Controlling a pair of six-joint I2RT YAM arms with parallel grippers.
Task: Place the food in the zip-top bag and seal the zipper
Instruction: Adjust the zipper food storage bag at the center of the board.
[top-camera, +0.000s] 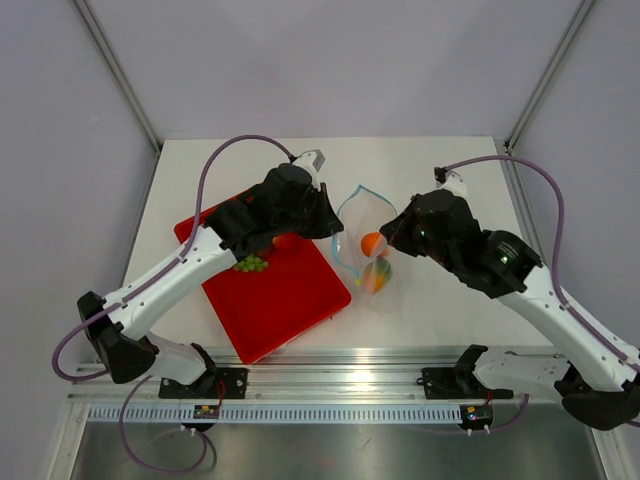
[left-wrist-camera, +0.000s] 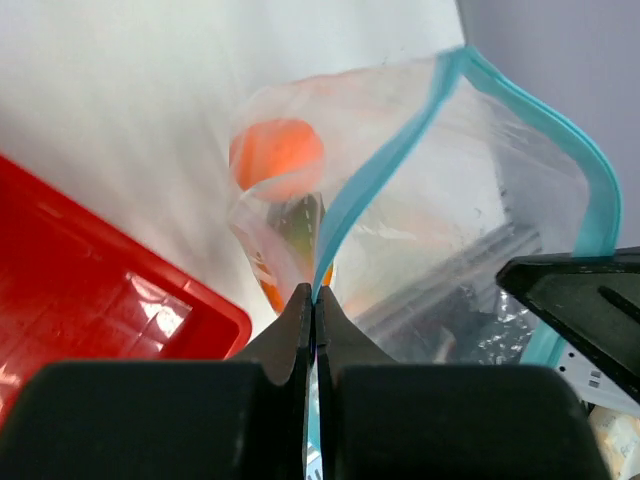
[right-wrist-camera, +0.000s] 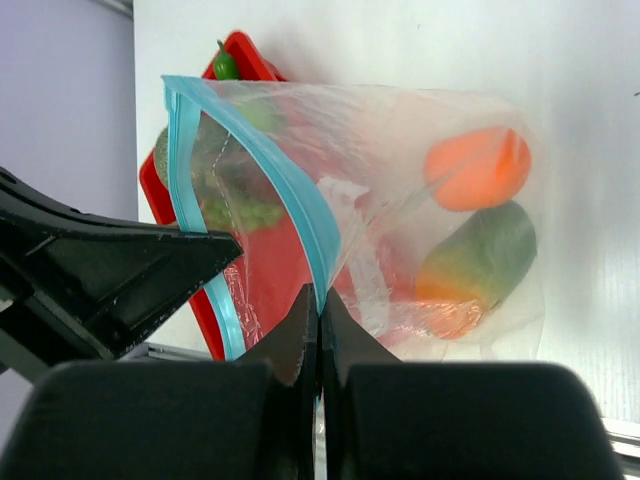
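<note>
The clear zip-top bag (top-camera: 362, 240) is held up between both arms with its mouth open. Its light blue zipper (top-camera: 357, 190) forms a loop. An orange (top-camera: 372, 243) and an orange-green mango (top-camera: 377, 275) lie inside the bag; they also show in the right wrist view, the orange (right-wrist-camera: 477, 167) and the mango (right-wrist-camera: 480, 255). My left gripper (left-wrist-camera: 315, 300) is shut on the zipper strip (left-wrist-camera: 375, 180) at the bag's left side. My right gripper (right-wrist-camera: 320, 305) is shut on the zipper strip (right-wrist-camera: 290, 200) at the right side. A green grape bunch (top-camera: 251, 263) and a red round fruit (top-camera: 286, 241) lie on the red tray.
The flat red tray (top-camera: 280, 295) lies left of the bag, partly under the left arm. A rail (top-camera: 340, 385) runs along the table's near edge. Frame posts stand at the back corners.
</note>
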